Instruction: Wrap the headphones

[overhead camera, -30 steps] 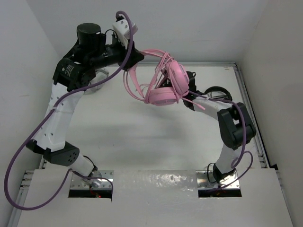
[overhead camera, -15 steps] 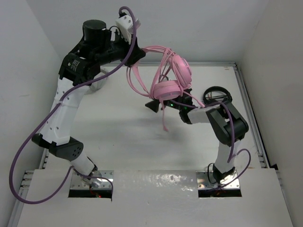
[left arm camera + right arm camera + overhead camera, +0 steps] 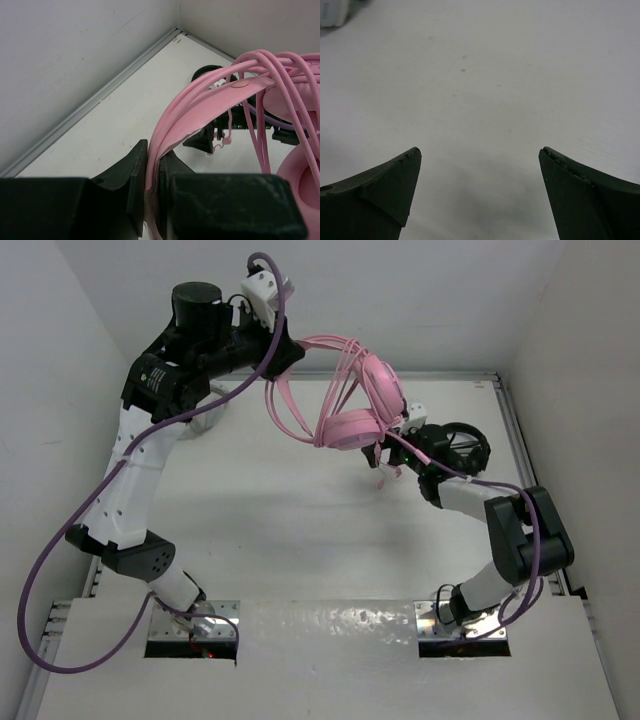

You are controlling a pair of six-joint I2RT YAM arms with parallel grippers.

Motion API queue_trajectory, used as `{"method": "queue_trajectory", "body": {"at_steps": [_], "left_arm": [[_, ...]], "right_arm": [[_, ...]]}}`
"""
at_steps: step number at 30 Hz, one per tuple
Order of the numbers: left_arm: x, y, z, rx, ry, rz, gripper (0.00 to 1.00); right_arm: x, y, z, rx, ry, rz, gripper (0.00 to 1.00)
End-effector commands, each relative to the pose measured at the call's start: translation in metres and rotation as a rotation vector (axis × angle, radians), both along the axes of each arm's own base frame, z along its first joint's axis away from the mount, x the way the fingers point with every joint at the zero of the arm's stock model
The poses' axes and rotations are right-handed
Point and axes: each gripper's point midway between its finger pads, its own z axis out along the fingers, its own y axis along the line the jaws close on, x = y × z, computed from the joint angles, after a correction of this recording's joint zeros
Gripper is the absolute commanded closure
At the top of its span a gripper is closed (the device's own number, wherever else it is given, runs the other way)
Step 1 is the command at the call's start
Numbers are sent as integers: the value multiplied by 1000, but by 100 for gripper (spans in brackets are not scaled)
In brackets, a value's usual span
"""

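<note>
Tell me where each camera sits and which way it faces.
Top external: above and behind the bases, looking down on the table; left arm and right arm show, pink headphones lifted between them.
Left wrist: along its jaws, shut on the headband, toward a back corner.
Right wrist: down at bare table between its open jaws.
Shared: top and left wrist both show the pink headphones and the black headphones.

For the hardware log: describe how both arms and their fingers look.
The left arm and right arm both have white links between black joint housings. A loose purple cable runs along each. The left arm's black housing carries small white print, unreadable here. The fingers are black, wedge-shaped and taper to tips.
</note>
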Motion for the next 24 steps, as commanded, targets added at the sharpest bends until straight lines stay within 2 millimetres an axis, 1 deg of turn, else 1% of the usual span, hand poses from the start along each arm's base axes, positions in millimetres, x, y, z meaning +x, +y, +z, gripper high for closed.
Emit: {"method": "queue_trajectory", "body": {"at_steps": [1, 3, 4, 6, 7, 8, 9, 10, 11, 12, 13, 14, 15, 16, 17, 19, 20, 22, 23, 24], "left_arm": [[-14, 0, 58, -131, -128, -15, 100], [-16, 0, 59, -133, -126, -23, 100], [-17, -1, 58, -133, -125, -27, 100], [-19, 0, 60, -134, -130, -32, 100], [-20, 1, 61, -135, -131, -29, 100], [-20, 2, 61, -134, -134, -26, 100], [-20, 3, 62, -132, -138, -21, 100], [-20, 4, 62, -132, -140, -15, 100], [-20, 5, 64, -132, -146, -12, 100], [-19, 5, 65, -132, -149, -8, 100], [-19, 5, 66, -132, -153, -8, 100], [-19, 7, 69, -134, -162, -2, 100], [-20, 7, 71, -135, -164, -2, 100], [-19, 7, 71, -134, -166, 1, 100], [-19, 7, 73, -137, -169, 1, 100], [-19, 8, 73, -137, -171, 4, 100], [-20, 8, 73, -135, -173, 2, 100], [-19, 8, 72, -132, -172, 6, 100], [-19, 8, 72, -132, -172, 5, 100], [-18, 8, 72, -135, -169, 8, 100]], "right_arm": [[9, -39, 2, -12, 10, -169, 1], [17, -49, 6, 8, 19, -203, 1], [22, -58, 6, 15, 30, -225, 1], [31, -64, 8, 27, 47, -238, 1], [34, -70, 11, 46, 41, -250, 1], [28, -69, 7, 63, 43, -231, 1], [30, -69, 25, 86, -39, -216, 1], [27, -69, 32, 86, -86, -199, 1], [15, -63, 36, 92, -158, -146, 1], [5, -59, 47, 72, -232, -97, 1], [-17, -47, 52, 79, -324, 2, 1], [-29, -40, 59, 81, -393, 54, 1], [-43, -30, 63, 89, -440, 104, 1], [-63, -26, 67, 95, -515, 133, 1], [-75, -15, 69, 96, -548, 181, 1], [-91, -2, 67, 98, -576, 242, 1], [-100, 15, 66, 85, -590, 307, 1], [-105, 31, 64, 72, -595, 350, 1], [-107, 39, 67, 78, -605, 353, 1], [-107, 42, 67, 86, -604, 354, 1]]}}
